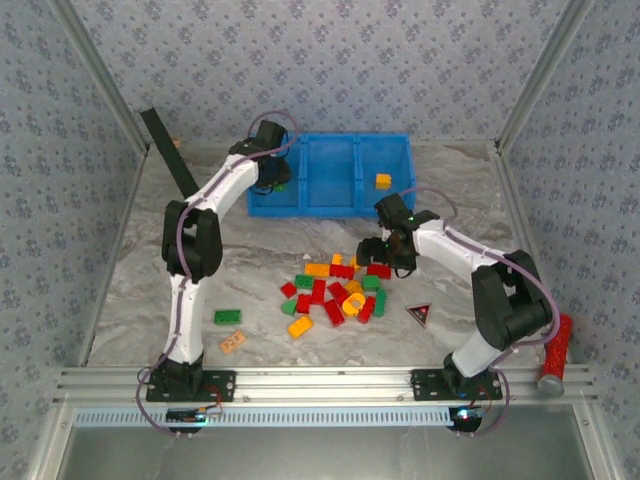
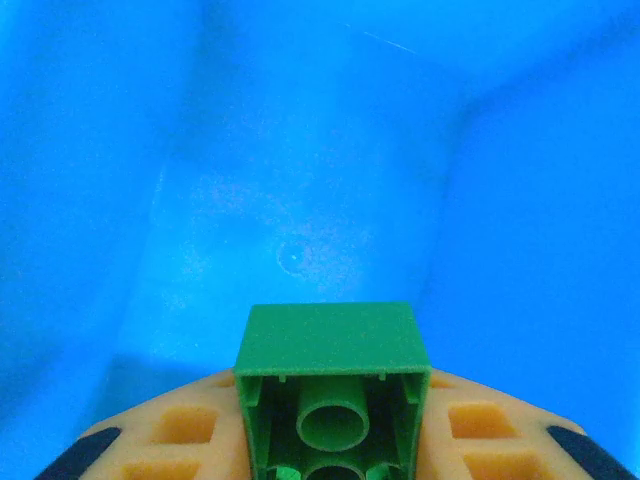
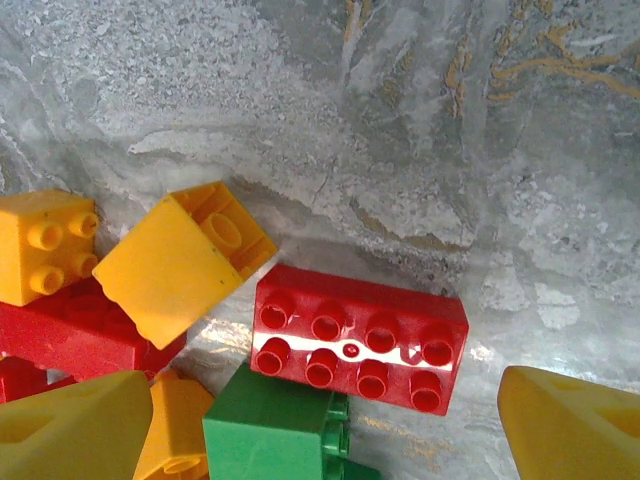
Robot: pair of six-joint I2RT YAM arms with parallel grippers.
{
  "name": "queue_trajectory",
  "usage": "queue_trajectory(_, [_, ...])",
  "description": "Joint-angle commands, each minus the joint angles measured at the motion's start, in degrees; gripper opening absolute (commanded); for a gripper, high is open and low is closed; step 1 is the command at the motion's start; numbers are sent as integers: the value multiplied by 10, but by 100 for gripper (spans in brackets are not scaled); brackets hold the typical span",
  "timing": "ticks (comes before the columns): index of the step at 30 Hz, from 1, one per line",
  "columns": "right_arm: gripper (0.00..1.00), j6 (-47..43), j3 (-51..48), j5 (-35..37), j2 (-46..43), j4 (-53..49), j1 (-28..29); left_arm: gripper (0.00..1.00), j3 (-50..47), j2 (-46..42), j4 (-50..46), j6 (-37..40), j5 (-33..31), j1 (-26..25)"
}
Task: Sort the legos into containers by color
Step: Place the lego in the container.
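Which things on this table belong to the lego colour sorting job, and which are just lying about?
Belong: pile of small red, green and yellow-orange plastic studded bricks; green brick in the left gripper; bright blue plastic three-compartment bin.
Lying about: pale orange flat piece with holes; black triangle with red mark; red ridged cylinder; black flat strip.

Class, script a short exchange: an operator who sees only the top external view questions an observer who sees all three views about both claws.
Operator: What does the left claw hold over the blue bin?
Observer: A green lego, pinched with its hollow underside toward the wrist camera.
Operator: What lies under the open right claw?
Observer: A red eight-stud lego, flat on the table with its studs up.
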Motion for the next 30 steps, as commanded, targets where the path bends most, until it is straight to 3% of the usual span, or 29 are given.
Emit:
queue_trajectory(1, [91,-3,16,-3,19,-2,1,18,27,23,-13,10,-4,2])
queue_trajectory(30, [84,-33,-5,73,66,-19,24,21,67,112,-38,1,11,4])
